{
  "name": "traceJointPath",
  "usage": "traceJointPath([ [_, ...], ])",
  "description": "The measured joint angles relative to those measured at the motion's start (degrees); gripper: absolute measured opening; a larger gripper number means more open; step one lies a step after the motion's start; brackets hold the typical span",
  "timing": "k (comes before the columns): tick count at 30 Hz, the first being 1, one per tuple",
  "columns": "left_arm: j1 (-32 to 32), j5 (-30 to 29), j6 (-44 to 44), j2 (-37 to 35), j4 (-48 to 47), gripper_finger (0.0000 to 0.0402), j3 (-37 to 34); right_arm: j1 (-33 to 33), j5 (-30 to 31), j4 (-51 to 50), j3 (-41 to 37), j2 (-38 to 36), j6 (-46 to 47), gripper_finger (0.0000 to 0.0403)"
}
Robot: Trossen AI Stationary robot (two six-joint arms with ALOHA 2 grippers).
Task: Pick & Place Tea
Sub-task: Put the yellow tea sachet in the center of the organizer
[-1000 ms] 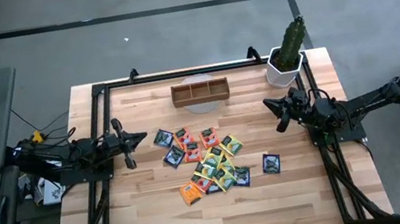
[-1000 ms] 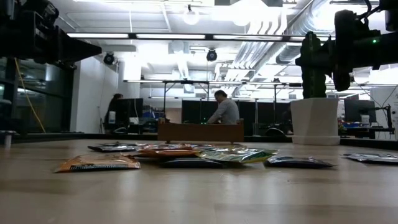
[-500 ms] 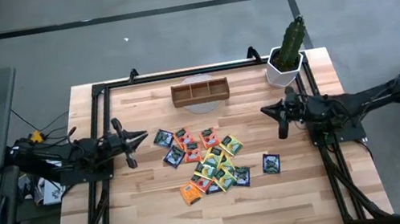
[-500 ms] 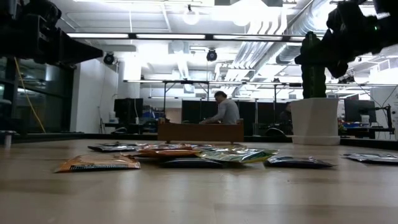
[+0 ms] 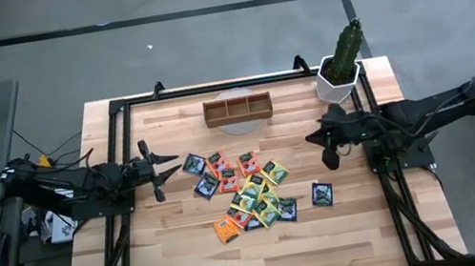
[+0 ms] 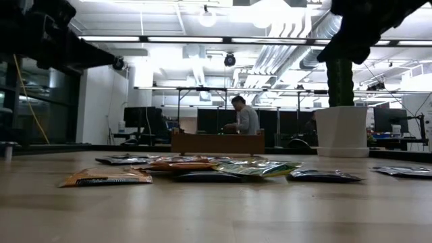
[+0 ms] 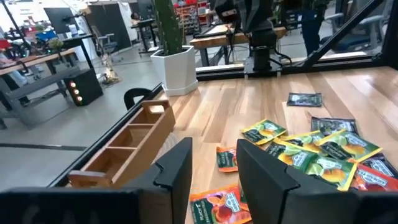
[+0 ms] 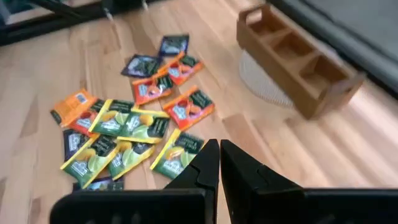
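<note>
Twenty-odd tea sachets (image 5: 249,192) lay overlapping mid-worktop (image 5: 352,239), short of the wooden tray (image 5: 237,108), and with my right hand (image 5: 325,144) pinched together above them and my left hand (image 5: 163,171) parted nearby, I held none of them.

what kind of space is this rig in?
Most likely an open-plan lab or office workshop: exposed ceiling ducts, rows of desks with monitors, and a person working behind the wooden table with its scattered tea sachets.
</note>
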Motion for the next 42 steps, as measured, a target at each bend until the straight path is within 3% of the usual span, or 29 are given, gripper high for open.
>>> traceJointPath([
  [6, 0.02, 0.05, -1.24, 9.24, -0.19, 0.0130, 6.18, -1.75, -6.55, 0.43, 0.66, 8.14, 8.50, 0.0012],
  [11, 0.27, 3.64, -4.24, 19.49, -0.04, 0.0129, 10.80, -3.69, -12.47, 3.31, 0.66, 13.41, 9.49, 0.0012],
  [19, 8.39, 22.10, -5.75, 39.47, -0.11, 0.0128, 19.16, -6.24, -15.48, 6.21, 0.73, 15.73, 8.46, 0.0012],
  [25, 12.50, 31.54, -1.77, 51.32, 0.08, 0.0128, 26.56, -7.30, -16.22, 6.21, 0.73, 15.65, 7.39, 0.0012],
  [32, 12.79, 36.64, 1.03, 59.01, -0.06, 0.0128, 32.18, -7.41, -15.44, 6.51, 0.73, 15.73, 3.90, 0.0012],
  [42, 12.76, 46.27, -8.01, 66.53, -1.92, 0.0128, 33.80, -7.34, -20.18, 10.01, 0.73, 20.81, 1.48, 0.0012],
])
